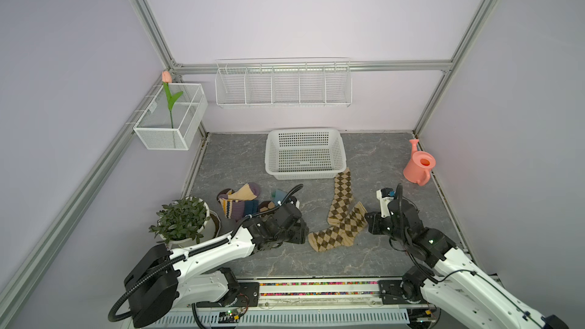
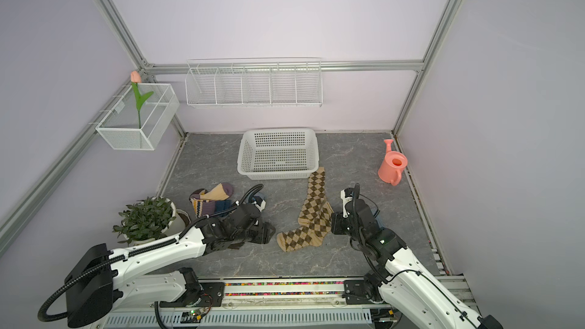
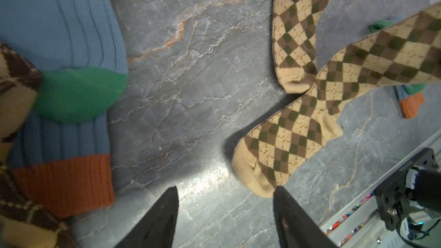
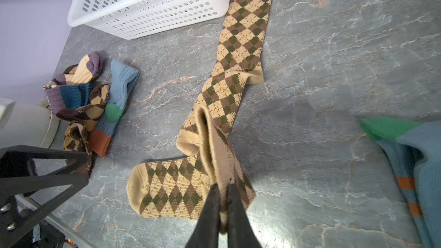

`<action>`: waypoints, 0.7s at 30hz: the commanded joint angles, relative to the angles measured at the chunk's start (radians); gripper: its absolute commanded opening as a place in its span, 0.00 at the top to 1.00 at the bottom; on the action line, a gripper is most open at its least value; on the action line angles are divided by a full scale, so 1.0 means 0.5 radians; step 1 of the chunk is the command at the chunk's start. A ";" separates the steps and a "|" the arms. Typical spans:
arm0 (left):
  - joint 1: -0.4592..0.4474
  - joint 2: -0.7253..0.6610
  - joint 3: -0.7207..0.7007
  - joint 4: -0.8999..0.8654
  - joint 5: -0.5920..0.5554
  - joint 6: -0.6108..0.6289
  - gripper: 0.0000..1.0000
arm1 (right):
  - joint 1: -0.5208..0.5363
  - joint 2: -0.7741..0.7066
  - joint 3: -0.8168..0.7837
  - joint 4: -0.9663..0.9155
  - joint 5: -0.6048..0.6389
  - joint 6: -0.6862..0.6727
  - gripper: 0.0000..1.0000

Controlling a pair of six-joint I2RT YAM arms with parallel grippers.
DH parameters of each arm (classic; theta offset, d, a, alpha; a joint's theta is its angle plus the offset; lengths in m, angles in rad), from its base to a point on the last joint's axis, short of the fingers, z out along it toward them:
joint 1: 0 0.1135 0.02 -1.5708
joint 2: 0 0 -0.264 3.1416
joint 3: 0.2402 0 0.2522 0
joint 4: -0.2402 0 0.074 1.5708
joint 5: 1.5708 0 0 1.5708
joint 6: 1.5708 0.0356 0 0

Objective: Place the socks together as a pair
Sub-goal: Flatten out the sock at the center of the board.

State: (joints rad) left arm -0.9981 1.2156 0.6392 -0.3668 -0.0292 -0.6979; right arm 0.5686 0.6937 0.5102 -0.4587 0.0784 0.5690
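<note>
**Top views.** In both top views the flat tan sock (image 1: pixel 342 191) is seen laid out straight on the surface (image 1: pixel 285 264), its cuff just beside the white basket (image 1: pixel 304 131). The held tan sock (image 1: pixel 329 238) is found overlapping its toe end, foot down on the surface and leg raised toward the right claw (image 1: pixel 369 221). The left claw (image 1: pixel 302 236) is positioned low, near that sock's toe. Most of the remaining socks are heaped in a pile (image 1: pixel 240 202) near the potted plant (image 1: pixel 180 219), well apart from the tan two.

**Left wrist view.** The left claw is shown with jaws apart and nothing between them. The toe of the held tan sock (image 3: pixel 253 175) is noted just beside one finger (image 3: pixel 291 220).

**Right wrist view.** The right claw (image 4: pixel 223 201) is seen closed on the cuff end of the held tan sock, whose leg is arched up in a loose fold.

**Assessment.** The knit is judged light, soft and limp, not fragile. It can be expected to sag, fold and drag wherever it is unsupported. A pinch at the cuff band or the toe is judged soundest. Both ends should be taken so that the sock is stretched before being laid along its mate. The pairing is judged incomplete, as the two are crossed, not aligned.
</note>
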 commanded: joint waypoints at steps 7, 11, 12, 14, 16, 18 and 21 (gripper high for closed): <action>-0.153 0.454 0.096 0.208 0.006 -0.169 0.44 | -0.054 -0.095 -0.041 -0.062 0.027 -0.017 0.88; -0.187 0.559 0.142 0.190 -0.016 -0.184 0.60 | -0.069 -0.117 -0.041 -0.092 0.021 -0.030 0.87; -0.188 0.558 0.147 0.173 -0.034 -0.188 0.69 | -0.071 -0.123 -0.042 -0.100 0.021 -0.033 0.87; -0.191 0.526 0.162 0.113 -0.069 -0.176 0.87 | -0.074 -0.132 -0.047 -0.121 0.018 -0.034 0.87; -0.190 0.472 0.198 0.000 -0.117 -0.144 0.98 | -0.078 -0.139 -0.055 -0.134 -0.002 -0.028 0.87; -0.189 0.407 0.274 -0.164 -0.198 -0.091 1.00 | -0.076 -0.142 -0.083 -0.140 -0.049 -0.008 0.86; -0.188 0.361 0.442 -0.461 -0.289 -0.016 1.00 | -0.075 -0.164 -0.140 -0.140 -0.155 0.036 0.86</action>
State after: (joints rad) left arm -1.0889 1.4315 0.7792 -0.4511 -0.0990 -0.7406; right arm 0.5369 0.6273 0.4717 -0.5053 0.0559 0.5644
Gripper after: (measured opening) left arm 0.045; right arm 0.144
